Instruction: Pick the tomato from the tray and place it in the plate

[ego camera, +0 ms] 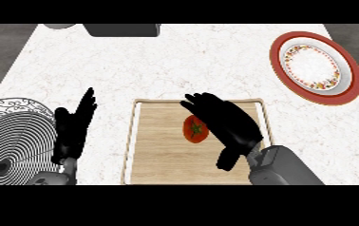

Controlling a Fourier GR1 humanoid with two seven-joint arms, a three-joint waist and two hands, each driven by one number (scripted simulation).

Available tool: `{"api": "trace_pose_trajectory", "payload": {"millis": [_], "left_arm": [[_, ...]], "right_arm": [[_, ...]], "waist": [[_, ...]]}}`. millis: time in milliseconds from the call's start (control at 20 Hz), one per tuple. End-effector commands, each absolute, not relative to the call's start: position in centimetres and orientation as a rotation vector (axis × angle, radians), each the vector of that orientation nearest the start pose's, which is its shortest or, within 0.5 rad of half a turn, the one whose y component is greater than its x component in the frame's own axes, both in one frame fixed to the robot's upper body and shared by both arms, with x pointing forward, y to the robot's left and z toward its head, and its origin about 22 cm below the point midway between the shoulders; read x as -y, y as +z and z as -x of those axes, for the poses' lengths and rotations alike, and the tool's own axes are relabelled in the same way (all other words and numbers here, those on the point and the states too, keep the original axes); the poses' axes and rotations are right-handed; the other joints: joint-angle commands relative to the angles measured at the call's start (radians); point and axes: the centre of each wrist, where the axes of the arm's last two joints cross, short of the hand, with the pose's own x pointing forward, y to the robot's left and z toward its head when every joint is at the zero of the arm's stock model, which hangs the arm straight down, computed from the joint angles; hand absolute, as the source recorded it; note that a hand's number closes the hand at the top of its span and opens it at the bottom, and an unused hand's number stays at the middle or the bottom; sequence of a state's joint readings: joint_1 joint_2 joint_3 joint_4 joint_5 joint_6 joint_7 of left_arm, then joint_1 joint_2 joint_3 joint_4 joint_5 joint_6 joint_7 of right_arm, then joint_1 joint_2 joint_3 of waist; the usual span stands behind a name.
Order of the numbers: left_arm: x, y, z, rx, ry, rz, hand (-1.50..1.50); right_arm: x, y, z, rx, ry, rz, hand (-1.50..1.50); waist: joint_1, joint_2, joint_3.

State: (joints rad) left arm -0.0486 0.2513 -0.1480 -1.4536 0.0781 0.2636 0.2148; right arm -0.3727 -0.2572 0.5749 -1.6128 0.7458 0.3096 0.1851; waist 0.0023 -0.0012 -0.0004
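Red tomato (195, 129) lay on wooden tray (161, 149), near its middle. My right hand (228, 123) hovered over tray just beside tomato, fingers straight and apart, holding nothing. Plate (313, 67) with red rim stood well apart, at far right of white counter (168, 63). My left hand (73, 127) rested open left of tray. No readable writing anywhere.

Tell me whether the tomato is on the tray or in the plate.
On the tray: the tomato lies on its wood beside the right hand; the plate holds nothing.
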Motion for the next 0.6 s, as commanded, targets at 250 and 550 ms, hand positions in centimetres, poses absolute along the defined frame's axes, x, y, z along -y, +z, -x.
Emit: {"api": "trace_pose_trajectory", "payload": {"millis": [250, 550], "left_arm": [[-23.8, -1.9, -24.0, 1.288, -0.047, -0.246, 0.00], [-25.5, -1.9, -22.5, 1.280, -0.024, -0.247, 0.00]], "right_arm": [[10.0, 3.6, -27.8, 1.468, 1.578, 0.392, -1.50], [9.7, 5.6, -27.2, 1.447, 1.580, 0.394, -1.50]], "waist": [[0.003, 0.002, 0.000], [0.001, 0.000, 0.000]]}}
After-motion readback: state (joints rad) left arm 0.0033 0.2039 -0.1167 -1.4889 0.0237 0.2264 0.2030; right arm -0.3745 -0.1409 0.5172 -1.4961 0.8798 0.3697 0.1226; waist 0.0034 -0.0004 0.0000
